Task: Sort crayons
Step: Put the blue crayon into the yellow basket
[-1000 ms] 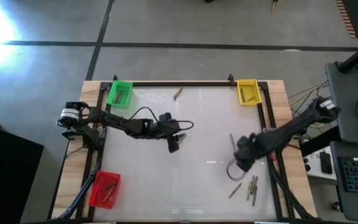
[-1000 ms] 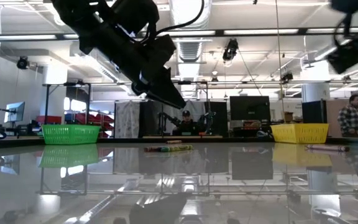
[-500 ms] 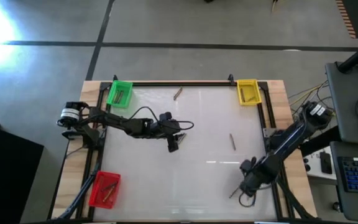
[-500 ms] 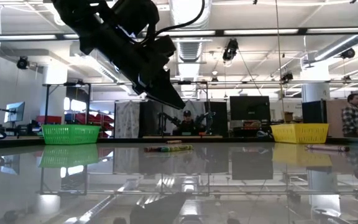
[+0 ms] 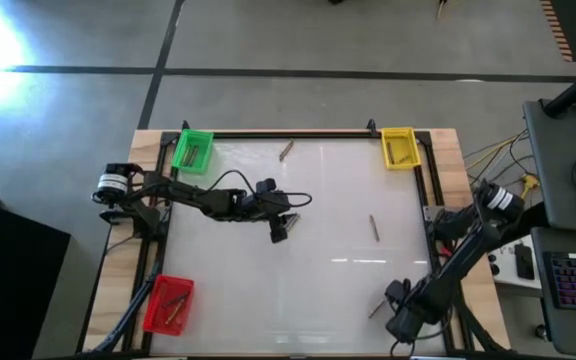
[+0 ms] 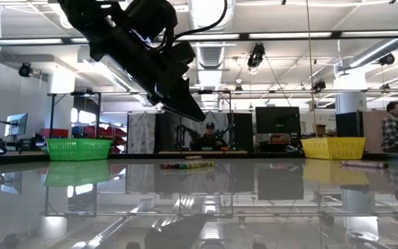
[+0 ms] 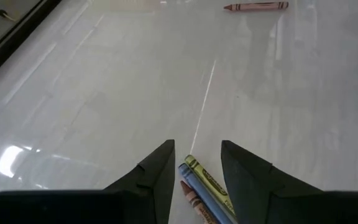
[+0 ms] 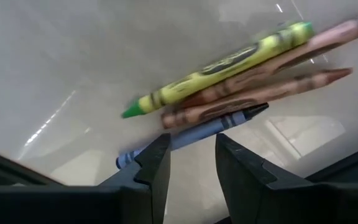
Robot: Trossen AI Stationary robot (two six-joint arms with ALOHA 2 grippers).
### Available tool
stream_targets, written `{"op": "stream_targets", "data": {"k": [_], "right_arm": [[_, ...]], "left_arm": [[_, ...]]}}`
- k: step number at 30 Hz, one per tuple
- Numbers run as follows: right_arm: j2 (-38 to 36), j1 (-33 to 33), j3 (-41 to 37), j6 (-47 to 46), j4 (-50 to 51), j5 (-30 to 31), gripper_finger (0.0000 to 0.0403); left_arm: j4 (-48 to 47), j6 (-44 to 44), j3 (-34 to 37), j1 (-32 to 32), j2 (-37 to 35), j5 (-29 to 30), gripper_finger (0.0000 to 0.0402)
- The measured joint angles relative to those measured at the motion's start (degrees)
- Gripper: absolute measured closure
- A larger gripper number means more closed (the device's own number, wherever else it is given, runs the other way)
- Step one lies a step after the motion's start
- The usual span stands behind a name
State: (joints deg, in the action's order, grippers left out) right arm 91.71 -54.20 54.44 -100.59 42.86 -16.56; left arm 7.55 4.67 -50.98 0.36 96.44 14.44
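Slim waxy crayons (image 8: 229, 74) on glossy table (image 5: 318, 200)

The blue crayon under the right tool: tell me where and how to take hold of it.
Grip the blue paper-wrapped crayon across its wrapped middle, coming straight down from above with the right tool open astride it. It lies flat on the white table, touching a brown crayon along one side, so that finger probably has to wedge between them. Its other side is free.

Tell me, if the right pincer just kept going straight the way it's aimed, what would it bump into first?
Probably the blue crayon, nearest the right pincer fingertips, with the brown and green crayons bunched just beyond; depth is hard to judge.
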Motion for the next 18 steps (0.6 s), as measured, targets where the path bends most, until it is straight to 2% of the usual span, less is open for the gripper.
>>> {"op": "stream_targets", "data": {"k": [9, 18], "right_arm": [[5.4, -0.3, 1.8, 0.5, 0.0, -2.6, 0.0287], [5.8, -0.4, 2.2, 6.8, 0.2, -1.8, 0.0293]], "left_arm": [[0.0, -1.0, 0.0, 0.6, 0.0, 0.0, 0.0288], [0.0, -1.2, 0.0, 1.0, 0.0, 0.0, 0.0288]]}}
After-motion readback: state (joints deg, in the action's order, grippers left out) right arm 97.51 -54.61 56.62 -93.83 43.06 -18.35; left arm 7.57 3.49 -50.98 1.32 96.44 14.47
